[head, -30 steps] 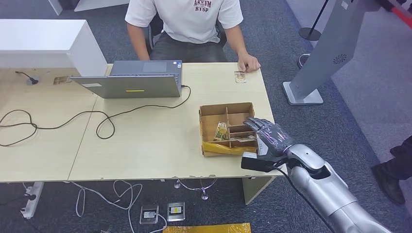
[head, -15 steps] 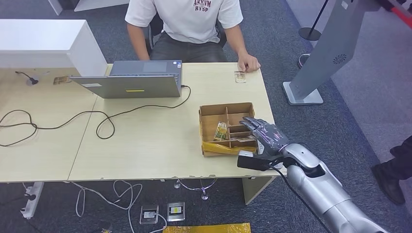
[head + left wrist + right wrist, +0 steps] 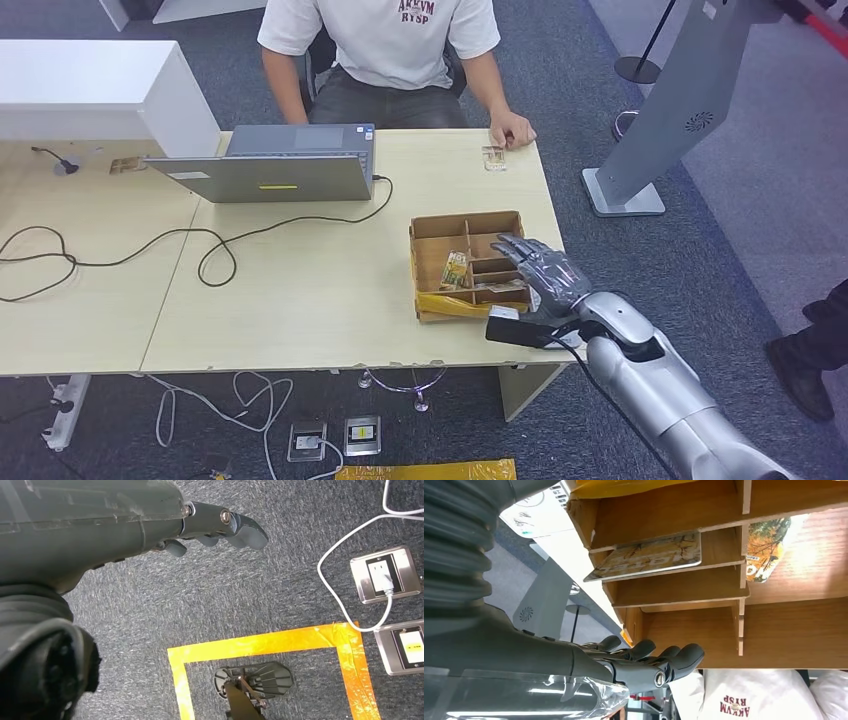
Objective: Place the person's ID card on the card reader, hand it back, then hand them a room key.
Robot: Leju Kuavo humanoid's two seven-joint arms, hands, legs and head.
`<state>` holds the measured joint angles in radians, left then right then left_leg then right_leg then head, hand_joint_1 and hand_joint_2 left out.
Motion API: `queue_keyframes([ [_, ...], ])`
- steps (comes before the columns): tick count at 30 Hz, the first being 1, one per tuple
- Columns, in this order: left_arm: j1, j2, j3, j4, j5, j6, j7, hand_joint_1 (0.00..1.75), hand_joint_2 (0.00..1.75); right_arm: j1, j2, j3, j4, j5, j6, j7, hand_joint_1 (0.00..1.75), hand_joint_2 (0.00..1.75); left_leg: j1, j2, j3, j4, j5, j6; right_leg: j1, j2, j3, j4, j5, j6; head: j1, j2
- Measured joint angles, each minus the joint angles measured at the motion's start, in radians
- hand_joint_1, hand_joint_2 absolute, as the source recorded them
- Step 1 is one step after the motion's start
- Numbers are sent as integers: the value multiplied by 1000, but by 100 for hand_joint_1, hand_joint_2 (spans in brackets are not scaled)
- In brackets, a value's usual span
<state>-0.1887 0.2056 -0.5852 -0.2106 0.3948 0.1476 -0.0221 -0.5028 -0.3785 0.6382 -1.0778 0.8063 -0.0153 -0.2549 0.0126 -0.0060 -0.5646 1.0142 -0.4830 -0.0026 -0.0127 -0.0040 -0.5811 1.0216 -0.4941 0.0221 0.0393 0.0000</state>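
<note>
Room key [image 3: 649, 555]: a printed card lying flat in a narrow slot of the cardboard organiser [image 3: 430, 228] on the desk [image 3: 320, 290]; a second card [image 3: 455, 270] stands tilted in the compartment beside it. The right hand [image 3: 545, 275] hovers over the organiser's right-hand slots, just above the key, whether touching it cannot be told.
ID card [image 3: 492, 157]: on the far desk edge, just beside the person's hand [image 3: 512, 130], well apart from the robot's hand.
Right hand, state: released, fingers [image 3: 674, 657] extended and slightly spread, grasping nothing.
Right arm, pose: enters from the lower right, forearm angled up and left, palm down over the organiser; a black wrist block [image 3: 515, 330] sits over the near desk edge.
Left hand [image 3: 220, 527]: hangs above the carpet floor [image 3: 240, 595], fingers loosely extended, nothing held.
Surroundings: laptop [image 3: 275, 165] with cable [image 3: 215, 250] on the desk; orange tape [image 3: 280, 642] and floor sockets [image 3: 382, 575] below.
</note>
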Motion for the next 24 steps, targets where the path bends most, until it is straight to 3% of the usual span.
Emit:
queue_keyframes([
  [10,-3,0,-4,0,1,2,0,0,0,-6,10,-3,7,5,-4,-4,0,175,0,0,0,0,0,0,0,0,0,0,0,0,0,0],
  [11,-3,0,-4,0,1,1,0,0,0,-7,11,-3,7,6,-3,-4,23,175,0,0,0,0,0,0,0,0,0,0,0,0,0,0],
  [14,-3,0,-4,0,2,0,0,0,0,-7,14,-4,8,10,3,-4,147,175,0,0,0,0,0,0,0,0,0,0,0,0,0,0],
  [15,-3,0,-4,0,2,0,0,0,0,-7,15,-4,8,10,5,-4,169,175,0,0,0,0,0,0,0,0,0,0,0,0,0,0],
  [24,-3,0,-6,0,2,-1,0,0,0,-9,23,-3,15,13,21,-7,175,175,0,0,0,0,0,0,0,0,0,0,0,0,0,0],
])
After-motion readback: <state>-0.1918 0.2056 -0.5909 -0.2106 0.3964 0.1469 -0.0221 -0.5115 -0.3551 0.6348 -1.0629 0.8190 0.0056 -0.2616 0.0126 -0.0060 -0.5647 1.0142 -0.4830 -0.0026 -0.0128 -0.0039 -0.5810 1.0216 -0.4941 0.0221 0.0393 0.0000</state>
